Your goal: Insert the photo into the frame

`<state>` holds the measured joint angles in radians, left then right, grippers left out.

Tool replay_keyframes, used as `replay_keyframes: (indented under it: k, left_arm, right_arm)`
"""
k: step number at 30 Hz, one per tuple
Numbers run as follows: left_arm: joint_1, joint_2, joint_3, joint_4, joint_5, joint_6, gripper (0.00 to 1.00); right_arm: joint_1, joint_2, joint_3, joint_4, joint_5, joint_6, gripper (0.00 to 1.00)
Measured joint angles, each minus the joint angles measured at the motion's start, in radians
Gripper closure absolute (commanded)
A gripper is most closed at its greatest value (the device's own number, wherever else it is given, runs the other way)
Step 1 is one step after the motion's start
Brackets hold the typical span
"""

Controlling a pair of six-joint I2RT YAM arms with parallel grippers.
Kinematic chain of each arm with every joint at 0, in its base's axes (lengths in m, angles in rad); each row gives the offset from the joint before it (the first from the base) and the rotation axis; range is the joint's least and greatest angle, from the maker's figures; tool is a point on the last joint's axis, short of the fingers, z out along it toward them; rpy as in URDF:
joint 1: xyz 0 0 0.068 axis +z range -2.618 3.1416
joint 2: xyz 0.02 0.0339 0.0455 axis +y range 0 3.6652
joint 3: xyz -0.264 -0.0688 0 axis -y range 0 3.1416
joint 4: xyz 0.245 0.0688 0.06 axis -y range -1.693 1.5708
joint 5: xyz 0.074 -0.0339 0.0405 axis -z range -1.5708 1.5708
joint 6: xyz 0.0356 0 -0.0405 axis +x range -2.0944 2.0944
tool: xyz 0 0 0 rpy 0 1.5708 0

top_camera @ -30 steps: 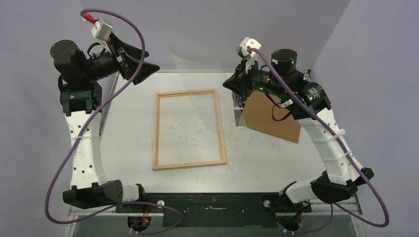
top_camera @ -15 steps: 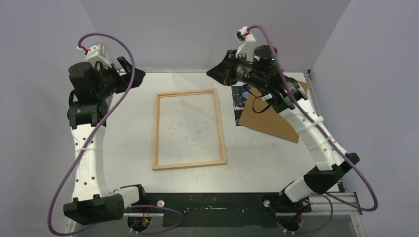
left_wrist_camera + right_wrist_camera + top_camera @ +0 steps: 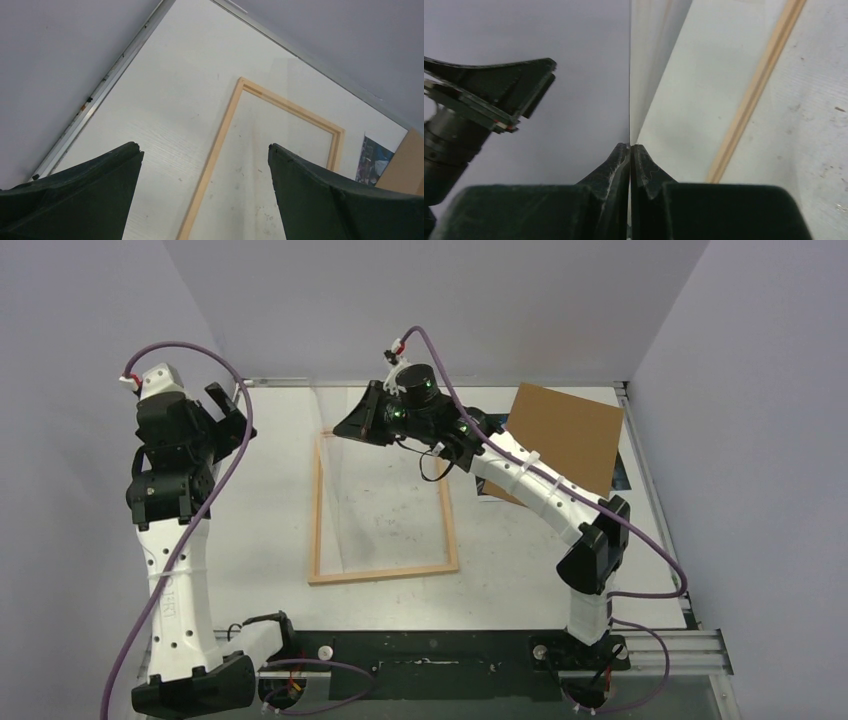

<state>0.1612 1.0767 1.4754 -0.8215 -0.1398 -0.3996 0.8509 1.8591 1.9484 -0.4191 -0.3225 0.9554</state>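
The light-wood frame (image 3: 382,572) lies flat mid-table and also shows in the left wrist view (image 3: 220,145) and the right wrist view (image 3: 756,90). My right gripper (image 3: 345,428) hangs over the frame's far left corner. It is shut (image 3: 630,146) on the edge of a thin clear sheet (image 3: 649,60), which stands tilted over the frame (image 3: 335,490). The photo (image 3: 372,160) lies right of the frame, mostly hidden under a brown board (image 3: 565,435); a dark strip of the photo (image 3: 622,472) shows. My left gripper (image 3: 230,405) is raised at the far left, open (image 3: 204,147) and empty.
The brown backing board (image 3: 407,165) lies at the back right, near the table's metal edge rail (image 3: 640,470). Purple-grey walls close the back and both sides. My right arm stretches across the table from its base to the frame's top.
My right gripper has swung left from the back right to above the frame's far left corner. The brown board still lies where it was. My left arm has drawn back left.
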Motion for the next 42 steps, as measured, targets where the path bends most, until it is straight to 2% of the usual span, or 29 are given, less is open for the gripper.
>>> replay_keyframes:
  k: [11, 20, 26, 31, 42]
  left_arm:
    - [0.0, 0.016, -0.003, -0.028, -0.083, 0.0, 0.03]
    - [-0.002, 0.035, -0.01, -0.028, -0.096, 0.0, 0.03]
    - [-0.002, 0.048, -0.058, -0.024, -0.073, 0.0, 0.03]
    - [-0.001, 0.091, -0.108, -0.018, -0.015, -0.002, 0.03]
    - [0.072, 0.167, -0.262, 0.076, 0.267, -0.009, 0.03]
  right_arm:
    - [-0.013, 0.002, 0.071, 0.134, -0.006, 0.249, 1.0]
    - [-0.083, 0.04, -0.149, 0.14, -0.045, 0.303, 1.0]
    - [-0.191, 0.171, -0.259, 0.044, -0.089, 0.208, 1.0]
    - [-0.282, 0.238, -0.269, -0.034, -0.158, 0.082, 1.0]
    - [-0.321, 0.313, -0.221, -0.164, -0.268, -0.209, 1.0]
